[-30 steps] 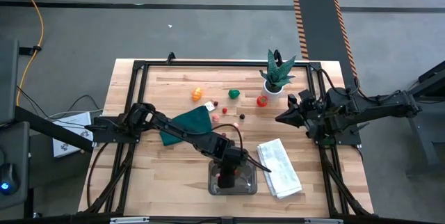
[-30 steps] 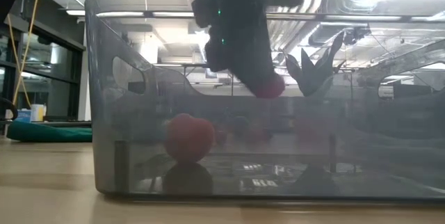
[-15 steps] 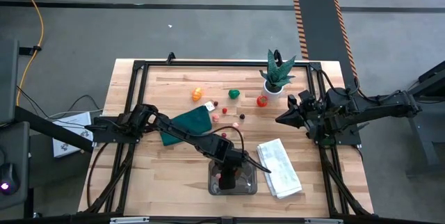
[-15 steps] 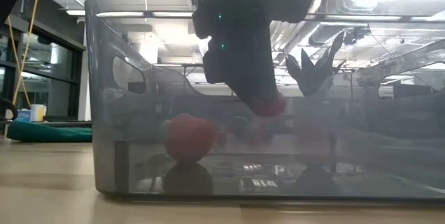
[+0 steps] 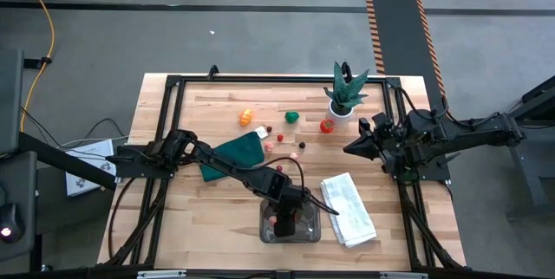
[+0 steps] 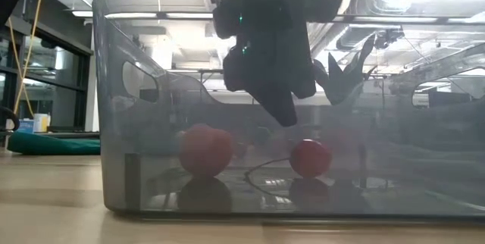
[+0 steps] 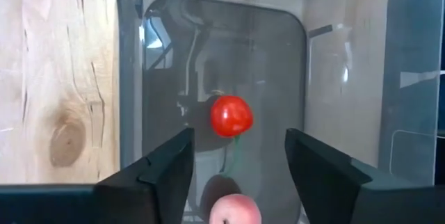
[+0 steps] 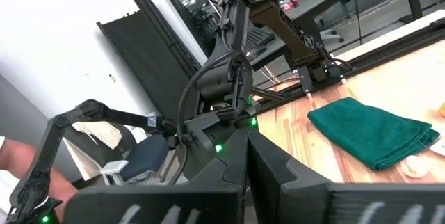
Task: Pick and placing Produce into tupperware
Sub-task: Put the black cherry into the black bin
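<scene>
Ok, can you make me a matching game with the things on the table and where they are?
Things:
1. red cherry
2. white towel
3. potted plant
4. green cloth

Places:
A. far side of the table, near the right arm
B. inside the tupperware, under the open left claw
C. on the wood just right of the tupperware
D. under the left arm, middle of the table

Pairs: 1-B, 2-C, 3-A, 4-D
</scene>
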You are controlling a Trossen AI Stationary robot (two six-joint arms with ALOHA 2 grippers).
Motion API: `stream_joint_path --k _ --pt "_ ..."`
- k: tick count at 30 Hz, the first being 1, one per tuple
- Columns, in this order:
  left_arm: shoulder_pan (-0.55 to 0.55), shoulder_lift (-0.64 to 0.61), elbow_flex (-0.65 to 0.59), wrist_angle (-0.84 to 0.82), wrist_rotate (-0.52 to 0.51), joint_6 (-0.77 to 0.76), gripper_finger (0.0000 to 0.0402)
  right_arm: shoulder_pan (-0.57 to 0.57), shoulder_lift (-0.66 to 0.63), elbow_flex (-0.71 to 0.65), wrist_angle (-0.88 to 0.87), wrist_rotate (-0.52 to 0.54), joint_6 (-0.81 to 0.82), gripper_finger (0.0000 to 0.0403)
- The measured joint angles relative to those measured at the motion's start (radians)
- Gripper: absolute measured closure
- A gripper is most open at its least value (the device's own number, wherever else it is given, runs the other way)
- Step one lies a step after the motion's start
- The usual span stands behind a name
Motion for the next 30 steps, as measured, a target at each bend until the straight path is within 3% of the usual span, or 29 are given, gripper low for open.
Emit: stream_joint_path --k 5,11,20,30 --pt "0.001 -0.001 0.000 -0.004 0.001 -0.002 0.0185 0.000 0.000 0.000 -0.003 0.000 -0.004 0.0403" --pt "0.001 -0.033 0.000 -0.010 0.003 -0.024 0.0212 0.000 0.000 0.000 -0.003 0.000 -0.005 0.0403" --pt "0.037 -0.156 0.000 -0.010 -0.021 -0.052 0.0241 0.000 0.000 0.000 -0.003 0.000 -0.004 0.0403" --pt "0.055 -0.327 0.001 -0.094 -0.157 -0.067 0.0243 0.000 0.001 0.000 0.016 0.000 0.023 0.0403"
